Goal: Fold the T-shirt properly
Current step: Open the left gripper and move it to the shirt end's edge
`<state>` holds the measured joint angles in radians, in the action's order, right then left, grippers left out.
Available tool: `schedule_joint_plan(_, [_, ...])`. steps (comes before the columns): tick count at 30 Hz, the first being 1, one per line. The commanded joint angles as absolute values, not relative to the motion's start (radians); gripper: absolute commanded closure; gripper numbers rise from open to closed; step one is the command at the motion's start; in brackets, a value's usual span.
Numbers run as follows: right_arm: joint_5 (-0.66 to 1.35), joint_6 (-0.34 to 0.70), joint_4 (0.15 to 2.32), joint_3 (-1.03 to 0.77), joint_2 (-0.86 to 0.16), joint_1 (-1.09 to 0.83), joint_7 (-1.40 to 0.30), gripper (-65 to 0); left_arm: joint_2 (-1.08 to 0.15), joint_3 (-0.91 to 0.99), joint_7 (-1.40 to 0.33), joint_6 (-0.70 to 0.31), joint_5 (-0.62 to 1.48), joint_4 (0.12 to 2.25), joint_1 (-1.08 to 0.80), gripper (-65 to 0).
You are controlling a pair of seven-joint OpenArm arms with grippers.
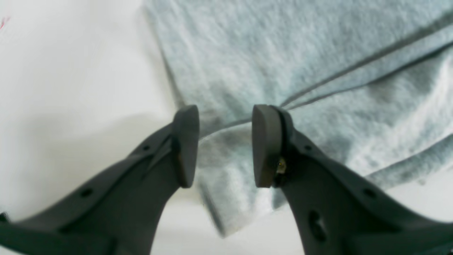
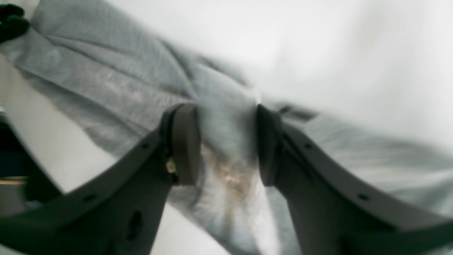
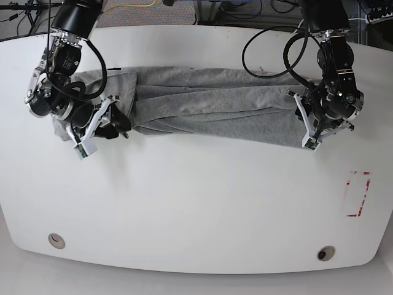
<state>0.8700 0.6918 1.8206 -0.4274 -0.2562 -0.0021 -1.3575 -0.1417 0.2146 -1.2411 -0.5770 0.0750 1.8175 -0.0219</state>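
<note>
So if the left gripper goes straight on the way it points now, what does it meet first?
Most likely the grey T-shirt. The left gripper has its jaws apart over the shirt's folded edge, with cloth showing right between them. How far above the cloth it hangs is unclear.

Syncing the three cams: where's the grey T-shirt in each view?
Left wrist: T-shirt fills the upper right, its edge between the left gripper's open jaws.
Right wrist: runs from upper left to lower right, under the right gripper.
Base: long strip across the table, between both arms.
Shared landmark: the white table.
</note>
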Motion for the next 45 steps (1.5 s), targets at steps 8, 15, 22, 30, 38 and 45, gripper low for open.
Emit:
schedule_joint_plan(8, [0.88,0.698,1.903,-0.441,-0.318,-0.013,-1.351,-23.9,-0.148,0.216,-1.225,-0.576,0.079,1.847,0.033,-22.1])
schedule_joint_plan(15, [0.885,0.698,1.905,-0.486,-0.323,-0.03,-1.354,-23.0,-0.148,0.214,-1.225,-0.576,0.079,1.847,0.035,-22.1])
schedule_joint_plan(22, [0.819,0.698,1.894,-0.483,-0.317,-0.09,-1.314,-12.2,-0.147,0.225,-1.225,-0.578,0.09,1.851,0.03,-22.1])
schedule_joint_plan(30, [0.604,0.698,1.797,-0.429,-0.303,-0.131,-1.173,-12.8,-0.114,0.435,-1.225,-0.578,0.3,1.845,0.033,-22.2])
schedule_joint_plan(38, [0.481,0.698,1.626,-0.361,-0.302,-0.13,-1.044,-13.2,-0.114,0.509,-1.288,-0.578,0.51,1.844,0.036,-24.9])
schedule_joint_plan(45, [0.453,0.698,1.557,-0.358,-0.298,-0.127,-0.995,-13.2,-0.114,0.621,-1.346,-0.576,0.665,1.828,0.031,-43.3])
